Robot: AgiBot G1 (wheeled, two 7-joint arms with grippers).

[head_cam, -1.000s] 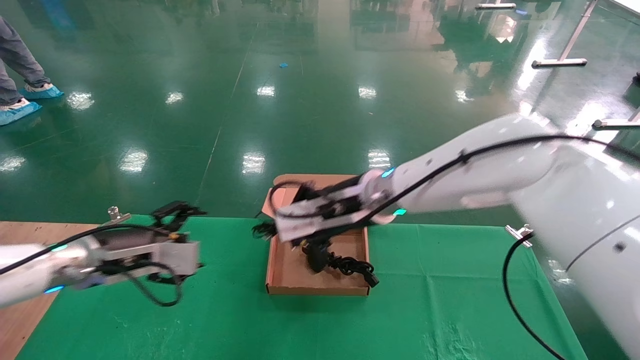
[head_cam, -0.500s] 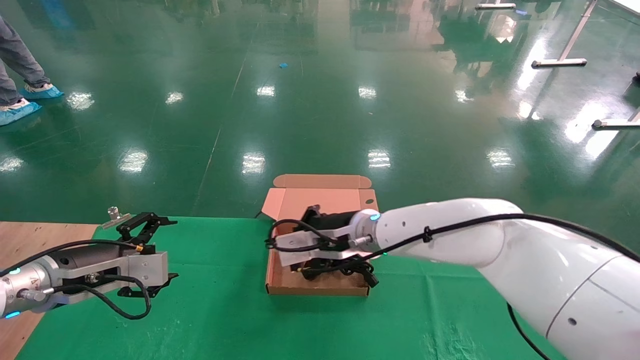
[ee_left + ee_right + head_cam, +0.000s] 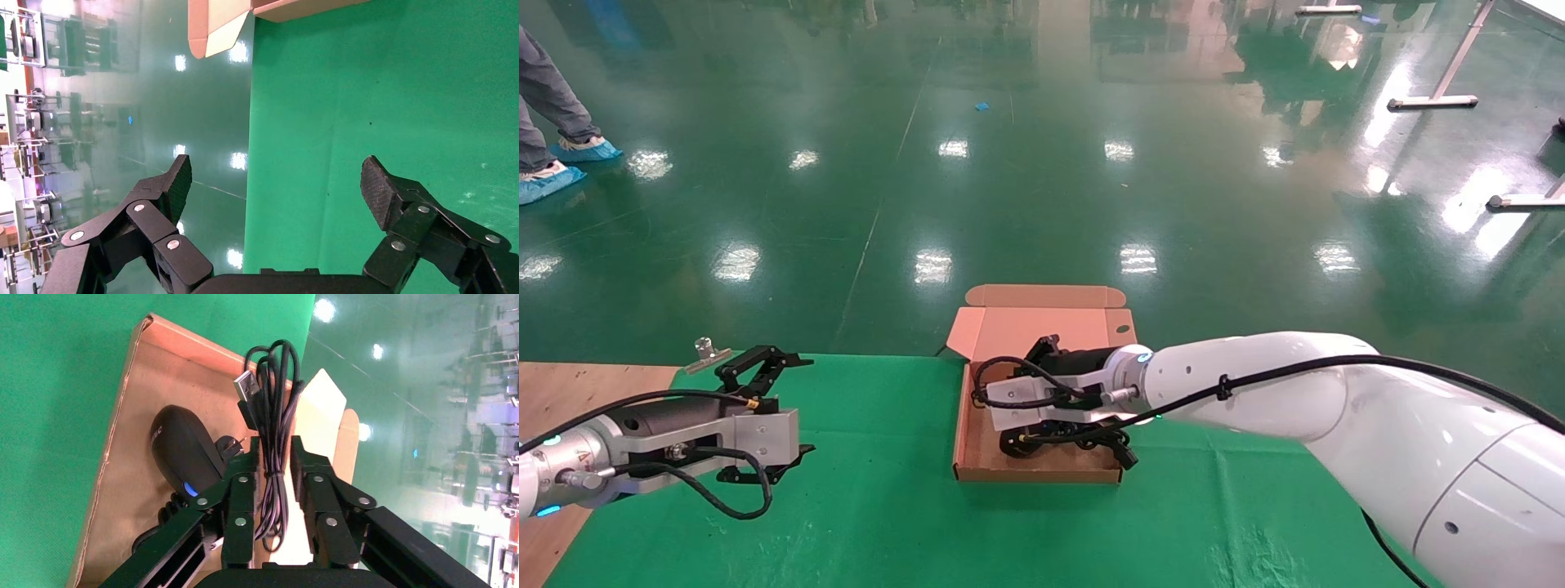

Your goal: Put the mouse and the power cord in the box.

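Right gripper, low over the box, pinches the mouse's bundled thin cable. Left gripper idles wide at nine o'clock. Power cord and mouse lie inside. Next, seemingly: release the cable, withdraw.

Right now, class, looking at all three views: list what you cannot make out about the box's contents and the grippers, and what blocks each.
- Head view: most of the power cord and all of the mouse are hidden by the right gripper inside the box.
- Right wrist view: the mouse is partly covered by the gripper's fingers; the power cord is barely visible.
- Left wrist view: the box is cut off by the picture's edge, beyond the left gripper's fingertips.
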